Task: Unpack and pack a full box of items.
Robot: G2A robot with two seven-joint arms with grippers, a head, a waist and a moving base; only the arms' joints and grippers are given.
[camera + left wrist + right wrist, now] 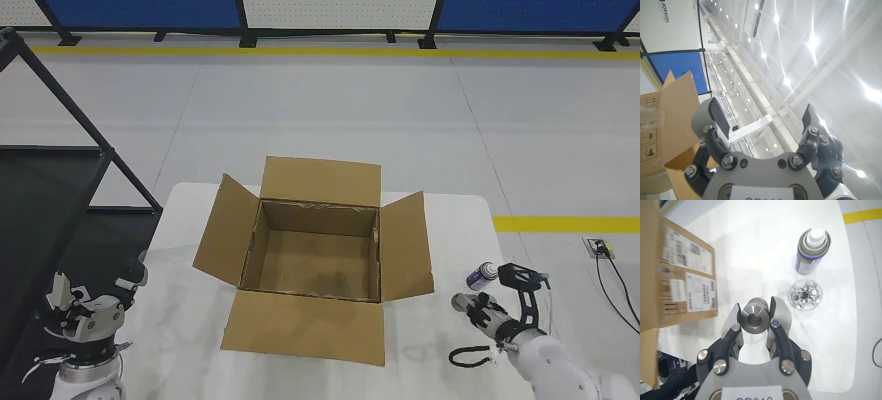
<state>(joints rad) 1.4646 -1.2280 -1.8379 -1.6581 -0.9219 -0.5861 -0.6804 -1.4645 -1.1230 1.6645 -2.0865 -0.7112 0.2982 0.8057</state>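
Observation:
An open cardboard box (312,262) stands in the middle of the white table (450,215) with its flaps spread and its inside bare. Over the table's right part, my right gripper (755,313) is shut on a short steel cylinder (755,318) with a bored end; in the top view this gripper (474,306) is just right of the box. A blue spray can (811,255) stands upright beyond it, also seen as the can (483,273). A round toothed metal disc (805,294) lies flat beside the can. My left gripper (761,109) is open and empty, pointing up at the ceiling.
The left gripper (97,287) sits off the table's near left corner, beside a box flap (677,117). A black frame stand (60,180) is left of the table. The box's labelled side (687,279) is close to the right gripper.

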